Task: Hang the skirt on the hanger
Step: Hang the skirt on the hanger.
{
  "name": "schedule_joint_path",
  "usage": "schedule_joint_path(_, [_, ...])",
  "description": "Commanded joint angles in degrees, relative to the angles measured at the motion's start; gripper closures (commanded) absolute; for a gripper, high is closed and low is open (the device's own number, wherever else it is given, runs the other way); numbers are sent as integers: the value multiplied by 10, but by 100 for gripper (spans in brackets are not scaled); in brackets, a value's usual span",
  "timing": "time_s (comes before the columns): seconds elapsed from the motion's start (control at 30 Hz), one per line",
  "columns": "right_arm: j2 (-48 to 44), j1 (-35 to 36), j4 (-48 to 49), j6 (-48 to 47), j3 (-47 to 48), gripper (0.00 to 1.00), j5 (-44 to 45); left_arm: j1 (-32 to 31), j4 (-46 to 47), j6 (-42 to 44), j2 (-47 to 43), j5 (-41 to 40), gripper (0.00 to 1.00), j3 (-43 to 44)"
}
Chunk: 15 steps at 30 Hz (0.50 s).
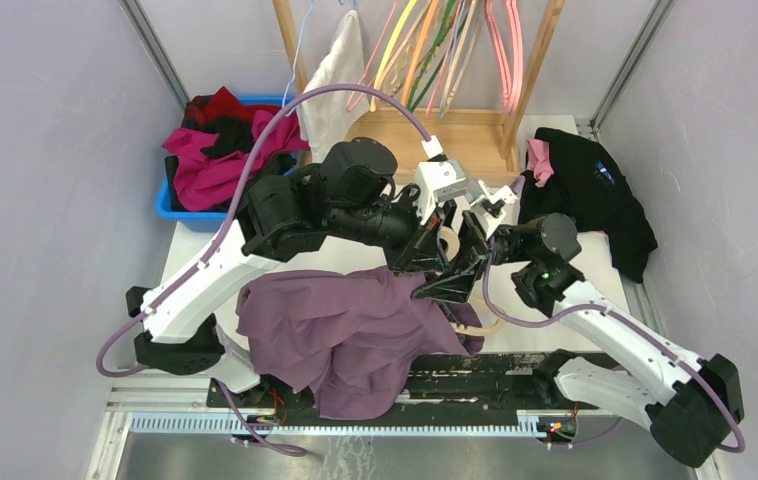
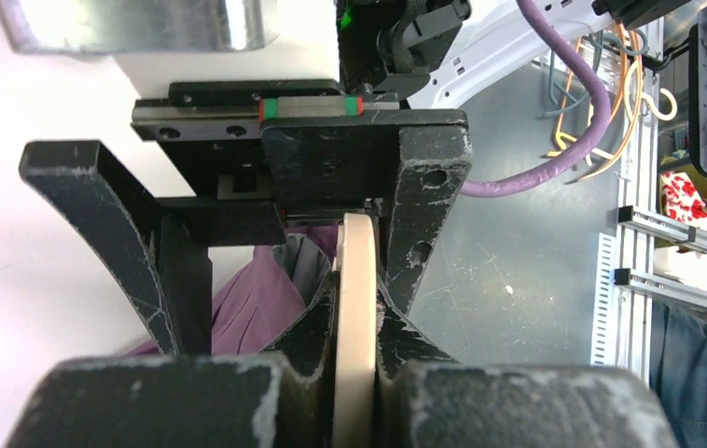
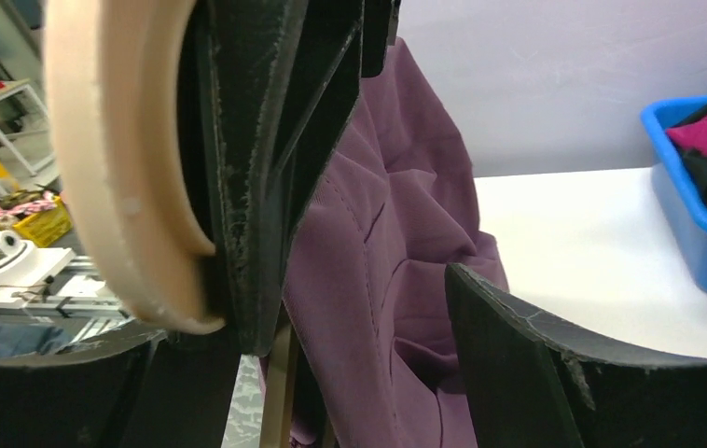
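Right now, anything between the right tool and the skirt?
Partly. The left tool, shut on the hanger, sits inside the open right tool, in front of the skirt. Beside it, the skirt shows unobstructed.

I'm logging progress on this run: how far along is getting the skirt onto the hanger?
Done: the left gripper is shut on the hanger, holding it beside the skirt. In hand: the right gripper, open, sits at the fabric next to the hanger, gripping nothing. Left: the skirt is held up off the table at the hanger, but it must still be attached and hung.
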Motion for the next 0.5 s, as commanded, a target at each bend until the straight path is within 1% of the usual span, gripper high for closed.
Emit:
schedule_joint_path(0.0, [35,18,132,83,4,19,-17,0,60,11,-1,32,97,33])
schedule_joint_path(0.07, [48,33,120,75,10,19,-17,0,65,11,1,36,97,33])
schedule_joint_path(0.17, [55,51,62,40,20,20,-16,0,72,10,5,39,97,33])
schedule_joint_path(0.27, [44,59,6,11,21,22,-13,1,72,12,8,39,97,32])
schedule_joint_path(0.37, [30,69,-91,-45,33,28,-6,0,76,13,10,42,97,27])
schedule_joint_path(0.47, [23,72,-131,-68,38,36,3,0,79,14,13,47,97,25])
